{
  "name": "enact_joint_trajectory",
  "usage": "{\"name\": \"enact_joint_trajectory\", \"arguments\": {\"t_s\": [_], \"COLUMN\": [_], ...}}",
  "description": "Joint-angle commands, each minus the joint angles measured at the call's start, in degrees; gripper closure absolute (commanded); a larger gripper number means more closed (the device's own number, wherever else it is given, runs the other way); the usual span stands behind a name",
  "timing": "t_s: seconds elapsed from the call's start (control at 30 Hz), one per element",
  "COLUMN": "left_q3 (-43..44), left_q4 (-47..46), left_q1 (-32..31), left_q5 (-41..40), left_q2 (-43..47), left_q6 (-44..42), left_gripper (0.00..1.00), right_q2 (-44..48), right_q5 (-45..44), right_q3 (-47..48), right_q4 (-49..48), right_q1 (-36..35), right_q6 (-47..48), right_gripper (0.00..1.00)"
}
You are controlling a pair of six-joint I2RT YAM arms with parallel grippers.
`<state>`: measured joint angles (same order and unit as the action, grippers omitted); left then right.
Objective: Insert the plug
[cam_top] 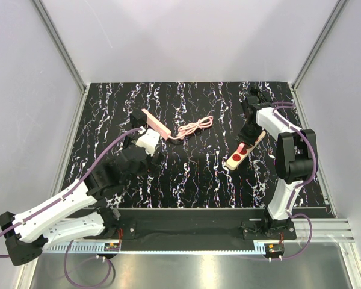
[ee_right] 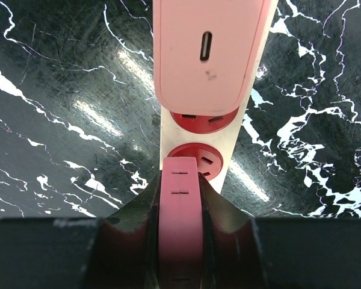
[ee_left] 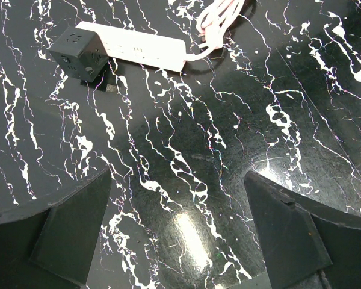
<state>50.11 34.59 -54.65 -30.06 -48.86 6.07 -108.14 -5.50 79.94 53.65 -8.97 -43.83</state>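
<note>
My right gripper (cam_top: 248, 140) is shut on a pink plug (ee_right: 180, 205) and holds it just over the white power strip (cam_top: 236, 159) with red sockets. In the right wrist view the plug's tip sits at the edge of the nearer red socket (ee_right: 206, 161), between my fingers (ee_right: 138, 208). A pink charger block (ee_right: 207, 54) covers the strip's far part above a second red socket (ee_right: 203, 120). The plug's prongs are hidden. My left gripper (cam_top: 143, 158) is open and empty over bare table (ee_left: 177, 198).
A second, pale power strip (ee_left: 145, 49) lies at the back left with a black cube adapter (ee_left: 78, 53) at its end. A coiled pink cable (cam_top: 195, 127) trails from it. White enclosure walls surround the black marbled table (cam_top: 192, 180).
</note>
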Motion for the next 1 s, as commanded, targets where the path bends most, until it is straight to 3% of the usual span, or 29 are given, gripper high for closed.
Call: {"name": "enact_joint_trajectory", "arguments": {"t_s": [0.0, 0.43, 0.67, 0.97], "left_q3": [-0.10, 0.08, -0.01, -0.27], "left_q4": [-1.01, -0.84, -0.93, -0.93], "left_q1": [-0.10, -0.10, -0.10, -0.10], "left_q5": [-1.40, -1.58, -1.75, -1.75], "left_q2": [0.35, 0.34, 0.43, 0.70], "left_q6": [0.09, 0.09, 0.09, 0.09], "left_gripper": [0.01, 0.01, 0.01, 0.01], "right_q2": [1.70, 2.40, 2.50, 1.70], "right_q5": [-1.97, -3.99, -4.87, -1.45], "right_q3": [-1.10, -3.48, 0.03, -2.07], "right_q4": [-1.09, -1.18, 0.49, -2.75], "right_q1": [0.18, 0.36, 0.54, 0.54], "right_q6": [-1.25, -3.62, -4.06, -5.29], "right_gripper": [1.00, 1.00, 1.00, 1.00]}}
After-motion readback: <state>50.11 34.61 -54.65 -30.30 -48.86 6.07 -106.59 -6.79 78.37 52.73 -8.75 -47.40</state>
